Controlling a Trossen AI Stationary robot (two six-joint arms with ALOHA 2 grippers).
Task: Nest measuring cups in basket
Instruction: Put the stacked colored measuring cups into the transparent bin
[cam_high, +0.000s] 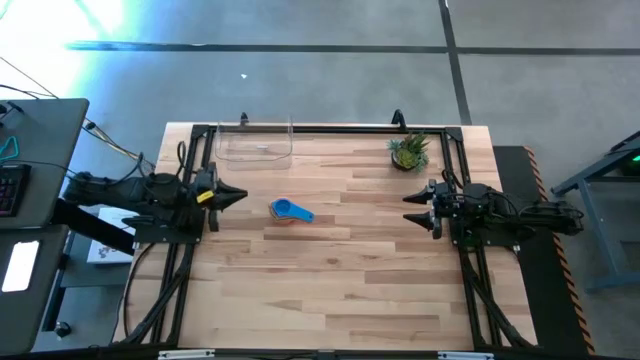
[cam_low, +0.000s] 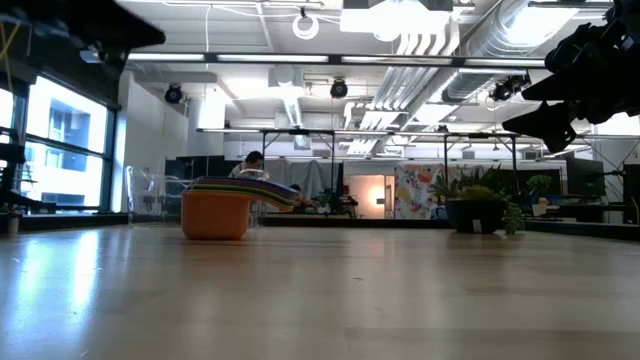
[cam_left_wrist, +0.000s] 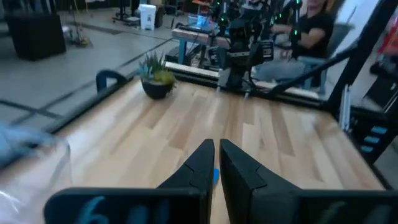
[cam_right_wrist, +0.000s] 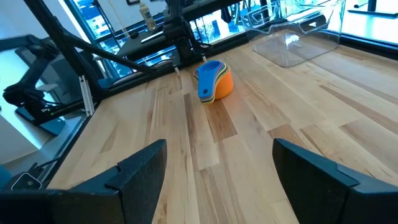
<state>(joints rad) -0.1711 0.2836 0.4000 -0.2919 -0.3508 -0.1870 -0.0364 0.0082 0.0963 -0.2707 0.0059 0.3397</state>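
One nested stack of measuring cups (cam_high: 290, 210) is sitting outside the basket (cam_high: 254, 143), which lies at its 11 o'clock. Left gripper (cam_high: 240, 196) is pressed together, right gripper (cam_high: 412, 206) spread, both empty; a loose pinch would risk spilling the stack.

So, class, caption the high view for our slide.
Nested measuring cups sit mid-table, outside the clear basket; the left arm is moving, the right waits at its side.

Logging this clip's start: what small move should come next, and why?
Probably the left gripper, shut, should open and reach for the nested measuring cups: they sit on the table outside the basket, nearest it. The right gripper waits open.
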